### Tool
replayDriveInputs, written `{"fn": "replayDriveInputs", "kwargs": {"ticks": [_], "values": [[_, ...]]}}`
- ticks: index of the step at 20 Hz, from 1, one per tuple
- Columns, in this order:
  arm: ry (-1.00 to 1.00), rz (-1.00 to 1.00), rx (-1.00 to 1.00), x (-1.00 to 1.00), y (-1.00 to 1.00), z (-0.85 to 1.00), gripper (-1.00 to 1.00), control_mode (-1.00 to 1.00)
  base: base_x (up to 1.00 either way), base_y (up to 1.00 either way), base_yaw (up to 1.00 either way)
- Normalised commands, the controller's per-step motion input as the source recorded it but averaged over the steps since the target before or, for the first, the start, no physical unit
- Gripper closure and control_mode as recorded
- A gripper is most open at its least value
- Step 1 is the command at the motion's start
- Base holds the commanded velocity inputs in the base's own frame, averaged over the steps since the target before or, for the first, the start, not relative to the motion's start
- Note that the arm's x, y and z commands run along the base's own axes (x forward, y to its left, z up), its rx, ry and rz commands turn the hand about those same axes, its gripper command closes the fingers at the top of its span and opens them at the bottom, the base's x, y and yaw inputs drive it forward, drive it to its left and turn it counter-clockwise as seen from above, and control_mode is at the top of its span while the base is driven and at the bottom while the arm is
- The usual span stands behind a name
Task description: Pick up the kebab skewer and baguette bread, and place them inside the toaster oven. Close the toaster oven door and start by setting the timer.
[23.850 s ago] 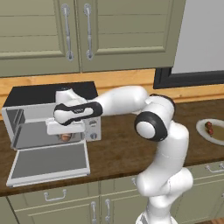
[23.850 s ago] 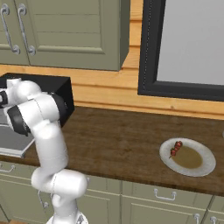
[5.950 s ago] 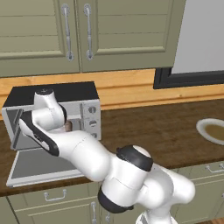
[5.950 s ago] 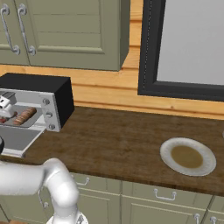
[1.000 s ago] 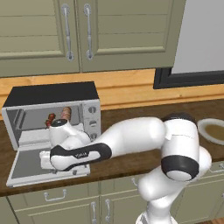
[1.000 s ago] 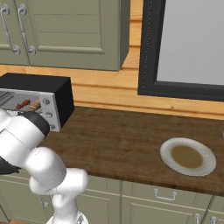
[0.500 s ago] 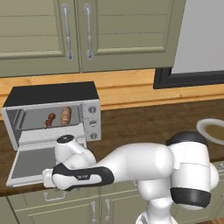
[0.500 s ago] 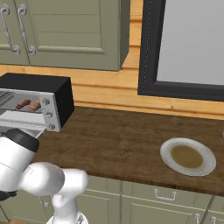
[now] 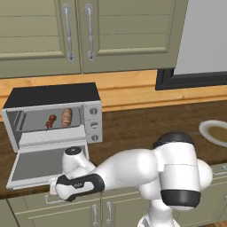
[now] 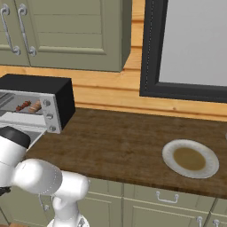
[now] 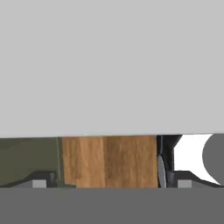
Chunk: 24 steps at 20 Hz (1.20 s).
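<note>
Both foods are already loaded: the kebab skewer (image 9: 51, 121) and the baguette bread (image 9: 67, 117) lie side by side on the rack inside the toaster oven (image 9: 53, 95), the skewer to the left of the loaf in the left base view. From the right base view they show as small shapes behind the oven's front opening. The toaster oven door (image 9: 44, 165) hangs dropped open, lying nearly flat out over the front edge of the wooden surface (image 10: 124, 146).

The step in hand looks to be closing that door. The arm is bent low, its wrist down at the front edge of the surface just below the free edge of the door. The claw (image 11: 105, 183) is spread wide with nothing between its fingertips; the hand view looks down past a flat pale grey expanse toward the wooden floor.

Next, the claw probably has to get under the door's free edge or its bar handle and swing the panel up on its hinge until it meets the oven front, following the arc rather than pushing straight in. After that the timer knob (image 9: 93, 125) on the right-hand control strip needs turning. An empty plate (image 10: 190, 158) sits well apart at the right
</note>
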Motion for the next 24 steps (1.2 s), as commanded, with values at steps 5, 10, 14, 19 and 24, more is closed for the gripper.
{"fn": "replayDriveInputs", "kwargs": {"ticks": [5,10,14,19,24], "values": [[0.0,0.04,0.0,0.59,0.0,-0.05,-1.0,-1.0,0.0,0.0,0.0],[-0.11,0.03,0.0,0.49,0.0,0.01,-1.0,-1.0,0.0,0.0,0.0],[-0.23,0.02,0.0,0.58,0.0,0.35,-1.0,-1.0,0.0,0.0,0.0],[-0.17,0.01,0.0,0.9,0.0,0.78,-1.0,-1.0,0.0,0.0,0.0],[-0.14,0.0,0.0,1.0,0.0,0.85,-1.0,-1.0,0.0,0.0,0.0]]}}
